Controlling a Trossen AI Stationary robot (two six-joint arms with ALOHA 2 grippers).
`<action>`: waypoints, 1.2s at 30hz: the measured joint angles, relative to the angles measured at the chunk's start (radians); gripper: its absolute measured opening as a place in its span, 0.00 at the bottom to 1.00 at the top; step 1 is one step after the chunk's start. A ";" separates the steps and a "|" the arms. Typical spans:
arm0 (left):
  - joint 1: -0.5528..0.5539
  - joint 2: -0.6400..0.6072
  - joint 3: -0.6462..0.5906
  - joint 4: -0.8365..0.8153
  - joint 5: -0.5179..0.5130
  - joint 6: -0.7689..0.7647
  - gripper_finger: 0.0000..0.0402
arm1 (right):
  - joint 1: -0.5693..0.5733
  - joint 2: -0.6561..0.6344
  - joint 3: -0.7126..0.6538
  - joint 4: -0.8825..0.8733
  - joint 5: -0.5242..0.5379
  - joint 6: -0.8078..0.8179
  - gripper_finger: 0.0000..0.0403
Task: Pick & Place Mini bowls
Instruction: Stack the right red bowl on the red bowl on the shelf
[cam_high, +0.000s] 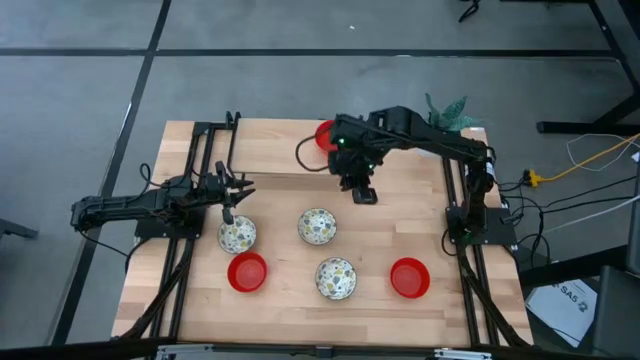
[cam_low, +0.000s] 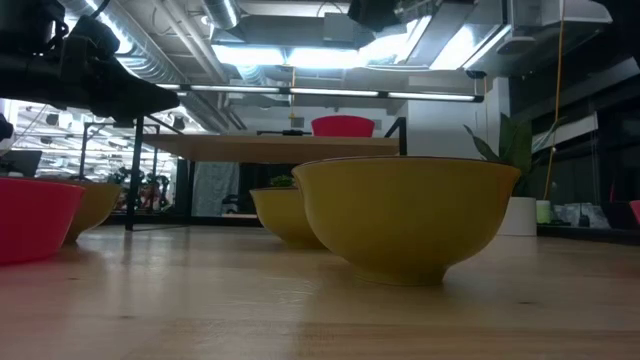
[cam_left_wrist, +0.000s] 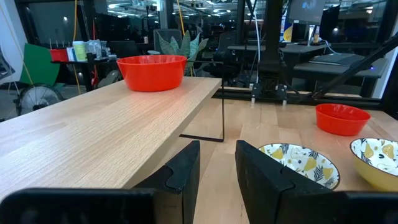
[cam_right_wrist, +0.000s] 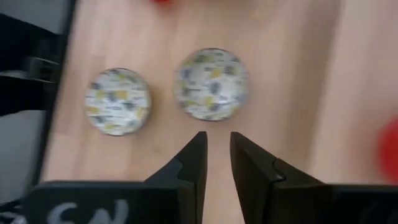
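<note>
Right gripper (cam_high: 366, 194) narrow and empty above table (cam_high: 300, 300) centre, left gripper (cam_high: 231, 209) slightly parted, empty, just above patterned bowl (cam_high: 237, 235), two more patterned bowls (cam_high: 317, 226) mid-table, red bowls (cam_high: 248, 272) near front, one red bowl (cam_left_wrist: 152, 71) on shelf (cam_left_wrist: 93, 130)

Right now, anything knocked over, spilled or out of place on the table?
Nothing stands out. All six mini bowls sit upright: one red bowl on the raised shelf, five on the table. Left gripper hangs beside a patterned bowl; right gripper holds nothing.
</note>
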 joint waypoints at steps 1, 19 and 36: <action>0.000 0.000 0.000 0.000 0.000 0.000 0.24 | 0.009 0.000 0.000 -0.006 -0.024 0.013 0.17; 0.000 0.000 0.000 0.000 0.000 0.000 0.24 | 0.179 -0.005 -0.005 -0.067 -0.223 0.444 0.17; 0.000 0.000 0.000 0.000 0.000 0.000 0.24 | 0.425 -0.005 -0.005 -0.067 -0.221 0.900 0.17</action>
